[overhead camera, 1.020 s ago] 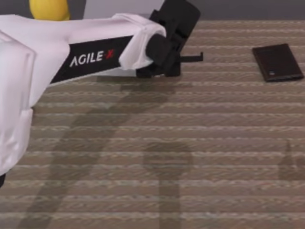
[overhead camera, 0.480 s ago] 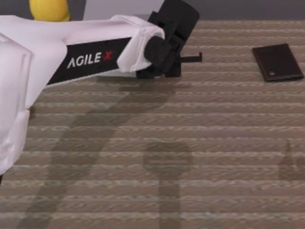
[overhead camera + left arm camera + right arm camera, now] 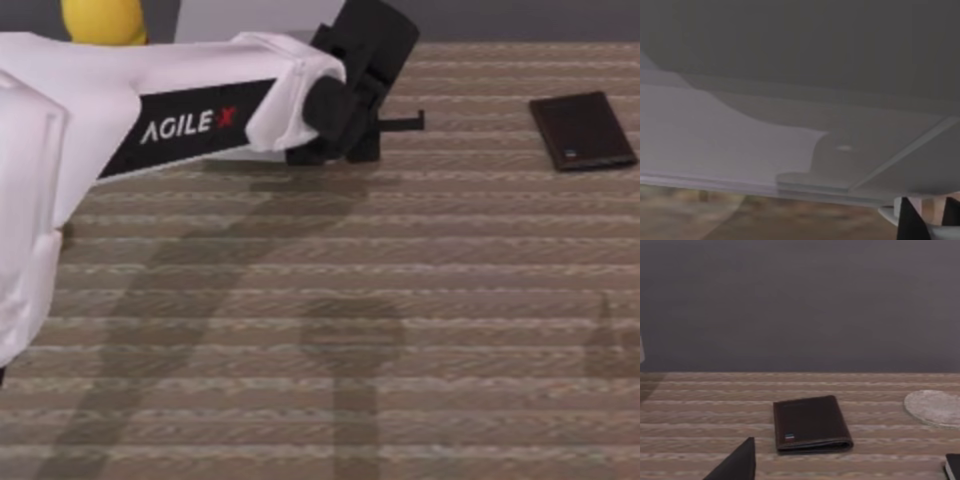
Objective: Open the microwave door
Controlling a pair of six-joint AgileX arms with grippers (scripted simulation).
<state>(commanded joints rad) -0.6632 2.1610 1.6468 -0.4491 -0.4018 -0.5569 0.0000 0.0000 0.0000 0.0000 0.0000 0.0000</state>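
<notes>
The light-grey microwave [image 3: 250,15] stands at the table's back, left of centre, mostly covered by my white left arm [image 3: 150,110]. My left gripper [image 3: 352,120] is at the microwave's right front corner. The left wrist view is filled by the microwave's pale panels [image 3: 740,140]. At that view's edge my left gripper [image 3: 932,220] has its jaws close together on a pale edge of the microwave door [image 3: 931,204]. In the top view the door is hidden under the arm. My right gripper [image 3: 847,472] is parked off the top view, both fingertips [image 3: 742,462] showing in the right wrist view, jaws wide apart.
A dark brown wallet [image 3: 582,130] lies at the back right, also seen as the wallet [image 3: 810,424] in the right wrist view. A yellow object [image 3: 100,20] stands behind my left arm. A pale round disc [image 3: 932,407] lies right of the wallet.
My left arm and gripper shifted slightly to the left between one second and half a second ago, then held still. The wallet has not moved.
</notes>
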